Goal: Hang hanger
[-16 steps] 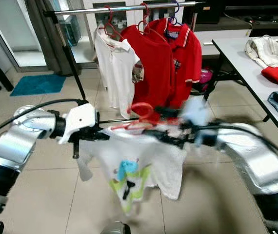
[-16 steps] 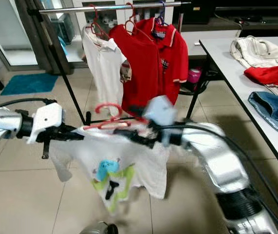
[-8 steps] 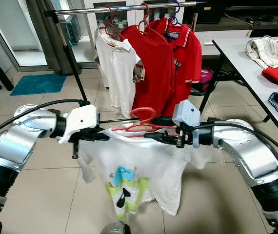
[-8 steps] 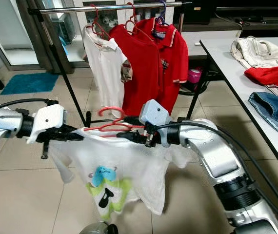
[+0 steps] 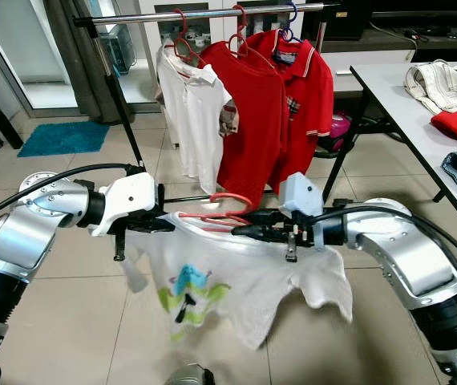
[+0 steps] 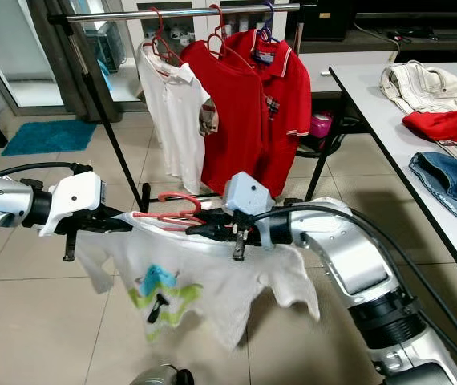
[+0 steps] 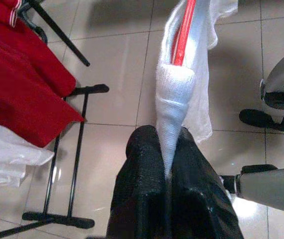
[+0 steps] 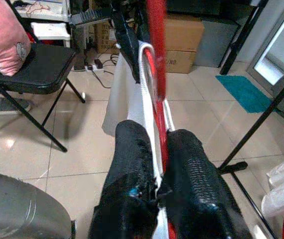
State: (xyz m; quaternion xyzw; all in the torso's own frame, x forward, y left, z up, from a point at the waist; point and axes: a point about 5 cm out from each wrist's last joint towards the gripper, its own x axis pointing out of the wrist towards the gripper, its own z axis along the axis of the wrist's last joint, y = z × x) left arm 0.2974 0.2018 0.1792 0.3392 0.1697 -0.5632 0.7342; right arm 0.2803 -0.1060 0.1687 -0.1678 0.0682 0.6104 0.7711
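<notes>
Both silver arms reach inward at chest height, forearms roughly level, meeting before the robot. The left pincer [image 5: 167, 225] is clamped on one shoulder end of a white T-shirt [image 5: 236, 277] with a blue-and-green print, the cloth bunched between its fingers [image 7: 144, 164] over the tip of the red hanger [image 5: 222, 210]. The right pincer [image 5: 240, 230] faces it from the opposite side, closed on the hanger's red bar and the shirt's neck band, just beside the hook. The hanger lies nearly level between the two pincers, hook upward, with the shirt draped below them and its far sleeve trailing under the right forearm. Beyond both pincers stands a clothes rail [image 5: 212, 14] bearing a white polo shirt [image 5: 187, 112], a collarless red top and a red polo shirt [image 5: 272, 104]. Past the right arm, a table [image 5: 397, 96] carries folded garments.
</notes>
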